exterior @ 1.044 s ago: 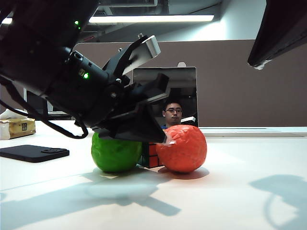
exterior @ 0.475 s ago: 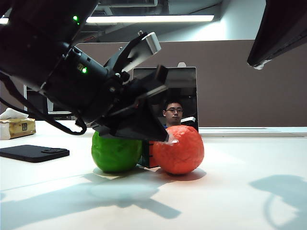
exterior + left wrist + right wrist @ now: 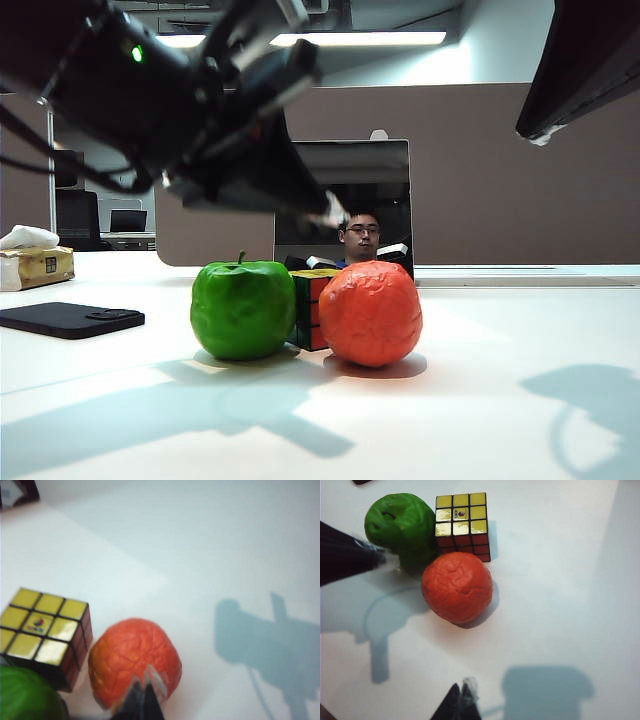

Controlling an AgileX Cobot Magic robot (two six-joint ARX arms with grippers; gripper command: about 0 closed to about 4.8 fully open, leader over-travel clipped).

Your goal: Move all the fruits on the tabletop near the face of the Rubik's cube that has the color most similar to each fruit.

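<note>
Apple [image 3: 243,309] and orange fruit [image 3: 370,312] flank Rubik's cube [image 3: 311,307]; task looks done. Left gripper [image 3: 145,697] and right gripper [image 3: 460,700] raised, fingers closed, empty.

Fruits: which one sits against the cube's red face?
The wrinkled orange-red fruit, against the Rubik's cube's red side; the green apple sits at another side.

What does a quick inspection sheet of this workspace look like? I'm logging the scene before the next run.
Surface: white tabletop, bare apart from shadows.
Job's things: Rubik's cube, yellow face up; green apple at one side; orange-red fruit against its red face.
Clutter: black flat device, tissue box.
Grippers: left pincer shut, raised above the fruit, holding nothing; right pincer shut, high at the right.
Cables: black cables on the left arm.
Surroundings: seated person, partition wall.
</note>
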